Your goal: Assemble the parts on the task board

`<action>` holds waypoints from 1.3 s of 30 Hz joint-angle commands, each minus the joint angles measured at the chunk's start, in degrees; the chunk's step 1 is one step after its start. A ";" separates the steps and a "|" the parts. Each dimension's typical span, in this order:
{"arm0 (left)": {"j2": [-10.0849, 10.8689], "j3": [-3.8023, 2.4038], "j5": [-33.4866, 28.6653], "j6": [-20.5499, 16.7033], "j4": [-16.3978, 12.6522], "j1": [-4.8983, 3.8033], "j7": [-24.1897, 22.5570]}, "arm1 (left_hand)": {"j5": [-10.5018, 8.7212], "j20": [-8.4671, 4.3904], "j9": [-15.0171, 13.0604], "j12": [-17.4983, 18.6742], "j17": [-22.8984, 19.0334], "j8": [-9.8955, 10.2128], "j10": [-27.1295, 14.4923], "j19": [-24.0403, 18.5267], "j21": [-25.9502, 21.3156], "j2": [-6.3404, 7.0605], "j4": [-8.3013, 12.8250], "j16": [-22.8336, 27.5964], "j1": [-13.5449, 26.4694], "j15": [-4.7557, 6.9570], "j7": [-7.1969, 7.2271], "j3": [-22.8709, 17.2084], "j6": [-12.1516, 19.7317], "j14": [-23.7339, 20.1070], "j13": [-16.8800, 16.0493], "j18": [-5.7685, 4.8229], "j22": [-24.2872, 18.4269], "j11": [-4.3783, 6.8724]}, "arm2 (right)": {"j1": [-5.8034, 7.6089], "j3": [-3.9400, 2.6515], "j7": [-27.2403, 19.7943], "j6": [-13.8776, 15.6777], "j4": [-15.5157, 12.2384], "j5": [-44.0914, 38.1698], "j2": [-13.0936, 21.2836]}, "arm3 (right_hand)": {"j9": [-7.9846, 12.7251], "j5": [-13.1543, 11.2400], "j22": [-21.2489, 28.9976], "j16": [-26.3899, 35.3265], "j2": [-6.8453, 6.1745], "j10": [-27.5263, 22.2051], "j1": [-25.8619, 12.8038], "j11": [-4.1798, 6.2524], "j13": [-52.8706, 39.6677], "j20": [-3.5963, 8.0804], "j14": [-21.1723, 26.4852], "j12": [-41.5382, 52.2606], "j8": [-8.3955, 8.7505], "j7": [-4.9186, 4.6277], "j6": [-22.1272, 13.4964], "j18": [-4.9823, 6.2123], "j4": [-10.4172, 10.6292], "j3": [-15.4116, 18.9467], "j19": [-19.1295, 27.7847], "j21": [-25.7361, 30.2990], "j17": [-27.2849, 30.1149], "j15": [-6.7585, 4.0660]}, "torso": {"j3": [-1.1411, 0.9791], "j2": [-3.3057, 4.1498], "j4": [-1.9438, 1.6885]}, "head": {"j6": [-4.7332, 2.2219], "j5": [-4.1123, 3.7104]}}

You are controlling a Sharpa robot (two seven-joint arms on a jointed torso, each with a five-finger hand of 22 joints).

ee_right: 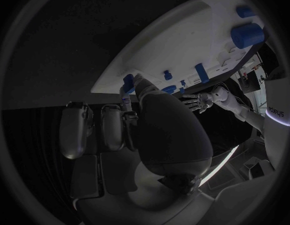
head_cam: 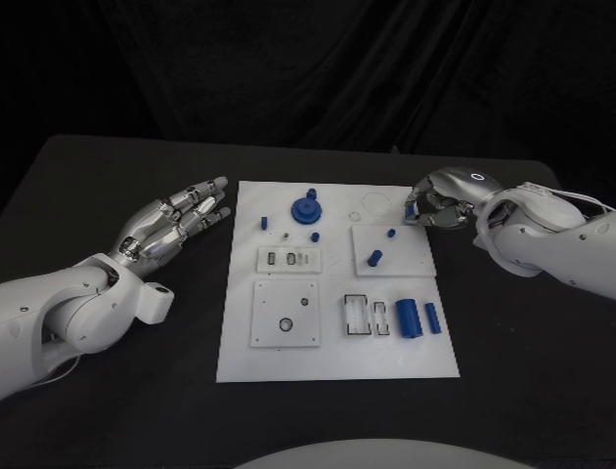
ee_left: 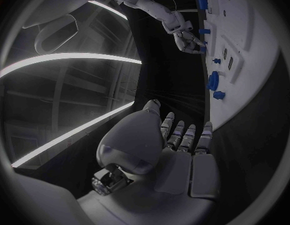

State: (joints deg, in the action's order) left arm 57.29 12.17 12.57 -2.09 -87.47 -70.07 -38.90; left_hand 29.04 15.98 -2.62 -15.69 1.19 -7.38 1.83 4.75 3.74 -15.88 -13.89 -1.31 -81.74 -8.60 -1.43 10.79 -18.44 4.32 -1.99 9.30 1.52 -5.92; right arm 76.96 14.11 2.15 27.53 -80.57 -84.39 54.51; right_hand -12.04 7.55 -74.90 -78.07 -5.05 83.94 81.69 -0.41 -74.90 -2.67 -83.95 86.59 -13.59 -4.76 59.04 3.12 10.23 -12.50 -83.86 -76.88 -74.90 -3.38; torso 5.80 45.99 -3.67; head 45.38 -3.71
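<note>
A white task board (head_cam: 339,363) lies mid-desk (head_cam: 97,176). Nearest, its recessed tray (head_cam: 363,317) sits beside two blue cylinders (head_cam: 409,318). Farther back, small blue pegs (head_cam: 374,258) stand on a raised plate (head_cam: 393,250), with a blue gear (head_cam: 307,208) beyond. The left hand (head_cam: 179,221) hovers beside the board, fingers spread, holding nothing. At the far right edge, the right hand (head_cam: 442,199) pinches a small blue part (ee_right: 128,79).

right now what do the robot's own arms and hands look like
Both arms are smooth, rounded white shells. The left hand and the right hand are silver metal with segmented fingers. A thin white cable loops along the right arm near the wrist, and the back of the right hand carries a small ring-shaped mark.
</note>
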 commanded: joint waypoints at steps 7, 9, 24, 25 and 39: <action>0.03 -0.05 -0.04 0.30 -0.11 0.10 -2.14 | 0.42 0.06 0.05 0.25 0.00 0.17 0.18 -0.19 0.19 0.05 0.37 0.12 -0.57 -0.38 0.03 -0.10 0.43 -0.10 0.01 1.09 -0.03 -0.44 | 3.42 -0.18 -0.85 6.51 -10.96 -0.50 1.66 | -1.19 0.15 -7.26 0.33 -0.08 1.69 0.67 0.40 -9.48 0.25 -3.18 0.18 -1.01 0.28 0.47 0.23 -0.16 0.27 -0.31 0.07 -0.93 -0.49 | 0.06 0.00 -0.05 | -0.05 0.54; -0.04 -0.05 -0.04 0.28 -0.06 0.10 -2.12 | 0.42 0.06 0.05 0.25 0.00 0.17 0.18 -0.19 0.19 0.05 0.37 0.12 -0.57 -0.38 0.03 -0.10 0.43 -0.10 0.01 1.09 -0.03 -0.44 | 3.85 -0.19 -0.91 6.62 -12.94 -0.70 1.21 | -1.24 0.02 -7.29 0.29 -0.10 1.74 0.59 0.40 -9.54 0.26 -3.20 0.22 -1.06 0.28 0.42 0.22 -0.11 0.32 -0.33 0.02 -0.99 -0.49 | 0.04 -0.04 -0.02 | -0.02 0.63; -0.74 -0.05 -0.04 0.41 0.53 0.12 -2.01 | 0.44 0.06 0.04 0.26 0.01 0.16 0.18 -0.19 0.19 0.02 0.39 0.12 -0.57 -0.37 0.04 -0.12 0.42 -0.10 0.01 1.09 -0.03 -0.45 | 0.45 -0.19 0.60 1.29 -14.41 -2.17 -8.69 | -1.69 -0.85 -7.02 0.46 -0.20 1.96 0.08 0.45 -9.78 0.32 -3.18 0.38 -1.45 0.30 -0.11 0.36 0.11 0.65 -0.15 0.61 -0.80 -0.54 | 0.13 -0.05 -0.07 | 0.12 1.03; -0.76 -0.05 -0.04 0.42 0.54 0.12 -2.00 | 0.44 0.06 0.04 0.26 0.01 0.16 0.18 -0.19 0.19 0.02 0.39 0.12 -0.57 -0.37 0.04 -0.12 0.42 -0.10 0.01 1.09 -0.03 -0.45 | 0.20 -0.19 0.90 1.12 -14.10 -2.31 -9.17 | -1.69 -0.85 -7.02 0.46 -0.20 1.96 0.08 0.45 -9.78 0.32 -3.18 0.38 -1.45 0.30 -0.11 0.36 0.11 0.65 -0.15 0.61 -0.80 -0.54 | 0.14 -0.05 -0.07 | 0.13 1.03; -1.21 -0.05 -0.04 0.57 0.64 0.15 -1.93 | 0.48 0.05 0.04 0.30 0.00 0.18 0.17 -0.21 0.17 -0.07 0.42 0.13 -0.59 -0.35 0.07 -0.18 0.44 -0.14 0.01 1.09 -0.04 -0.44 | -1.23 -0.21 4.24 -0.82 -11.91 -3.82 -12.43 | -1.93 -0.83 -6.66 0.74 -0.44 1.66 -0.61 0.34 -9.41 0.31 -3.15 0.18 -1.51 0.16 -0.84 0.53 0.29 1.10 0.09 1.31 -0.47 -0.49 | 0.02 0.15 -0.15 | 0.49 0.47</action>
State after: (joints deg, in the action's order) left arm 56.21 12.16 12.57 -2.07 -86.71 -70.03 -38.90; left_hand 29.22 15.99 -2.63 -15.69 1.19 -7.38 1.98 4.75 3.74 -15.89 -13.74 -1.31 -81.74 -8.60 -1.43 10.63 -18.44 4.32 -1.99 9.30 1.52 -6.08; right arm 75.92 13.92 4.12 28.03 -92.53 -87.12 42.11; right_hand -12.89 6.99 -74.92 -77.64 -5.49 83.94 81.61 -0.41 -74.94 -2.67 -83.95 86.81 -14.85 -4.74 58.59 3.12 10.50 -11.76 -83.86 -75.76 -74.90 -3.37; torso 5.86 46.06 -3.77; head 45.85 -3.18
